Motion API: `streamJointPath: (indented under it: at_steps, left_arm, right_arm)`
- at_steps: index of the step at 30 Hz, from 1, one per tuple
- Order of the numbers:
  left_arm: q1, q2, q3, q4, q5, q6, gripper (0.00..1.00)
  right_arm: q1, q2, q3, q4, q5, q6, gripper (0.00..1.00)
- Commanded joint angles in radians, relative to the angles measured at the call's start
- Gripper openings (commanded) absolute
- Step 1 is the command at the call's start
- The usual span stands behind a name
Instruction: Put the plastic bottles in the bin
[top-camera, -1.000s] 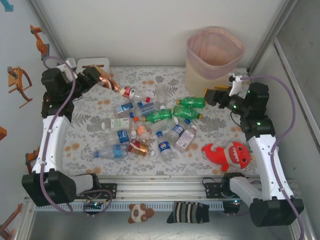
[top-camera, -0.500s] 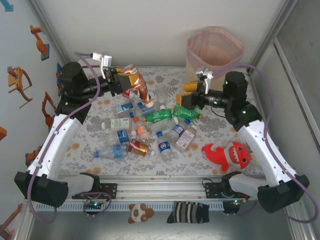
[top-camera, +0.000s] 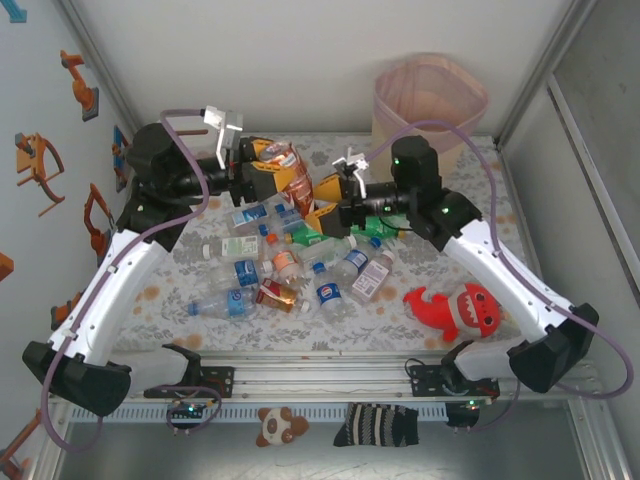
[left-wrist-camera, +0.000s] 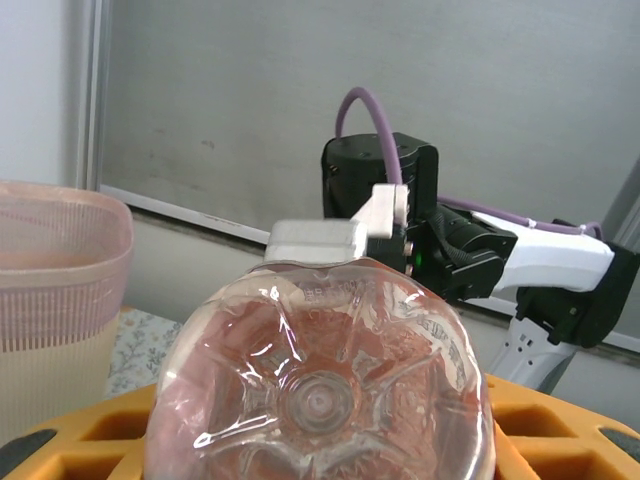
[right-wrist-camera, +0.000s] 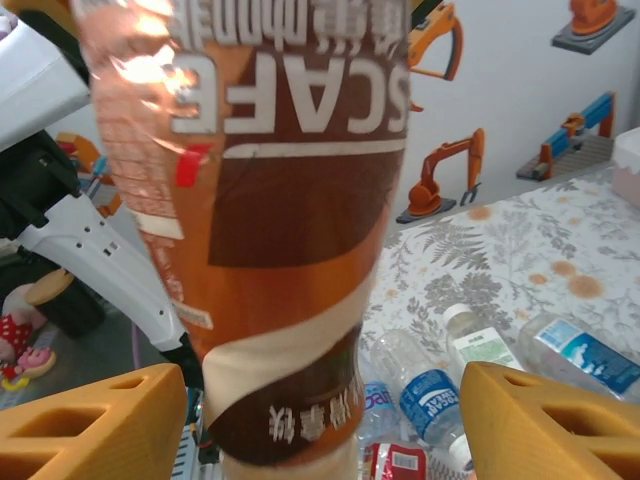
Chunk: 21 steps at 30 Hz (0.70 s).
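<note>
While the brown-and-orange-labelled bottle (top-camera: 284, 165) is held up off the table by the left gripper (top-camera: 262, 170), its clear ribbed base (left-wrist-camera: 318, 395) is seen end-on in the left wrist view, clamped between the 2 orange fingers (left-wrist-camera: 90, 445); the jaws are closed partway on its body. The bottle is tilted over the far middle part of the floral table (top-camera: 480, 215), well apart from the bin (top-camera: 430, 100). The right gripper (top-camera: 320, 205) is reached in from the right, just beside the bottle's lower end. In the right wrist view the bottle (right-wrist-camera: 280, 230), lettered "SCAF", is seen between that gripper's 2 orange fingers (right-wrist-camera: 545, 425); the jaws are spread wide, with a clear gap on the right side, and contact on the left side cannot be told. The other plastic bottles (top-camera: 290, 262) are left lying in a loose pile at mid-table, below both grippers. The bin is stood upright at the far right corner. A red shark toy (top-camera: 462, 305) is seen near the right edge.
</note>
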Motion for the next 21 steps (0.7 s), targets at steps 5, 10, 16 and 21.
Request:
streamJointPath:
  at_steps: [5, 10, 16, 21]
  left_arm:
    - [-0.013, -0.011, 0.035, 0.014, 0.025, 0.055, 0.37]
    - [-0.014, -0.007, 0.037, 0.017, 0.023, 0.058, 0.37]
    - [-0.015, -0.007, 0.033, 0.025, 0.012, 0.058, 0.38]
    - [-0.015, -0.014, 0.026, 0.030, -0.008, 0.058, 0.46]
  right_arm:
    - [0.038, 0.040, 0.045, -0.062, -0.044, -0.079, 0.60]
    - [0.045, 0.030, 0.042, -0.065, -0.045, -0.099, 0.47]
    - [0.048, 0.014, 0.041, -0.064, -0.048, -0.111, 0.32]
    - [0.048, -0.006, 0.041, -0.062, -0.025, -0.113, 0.19]
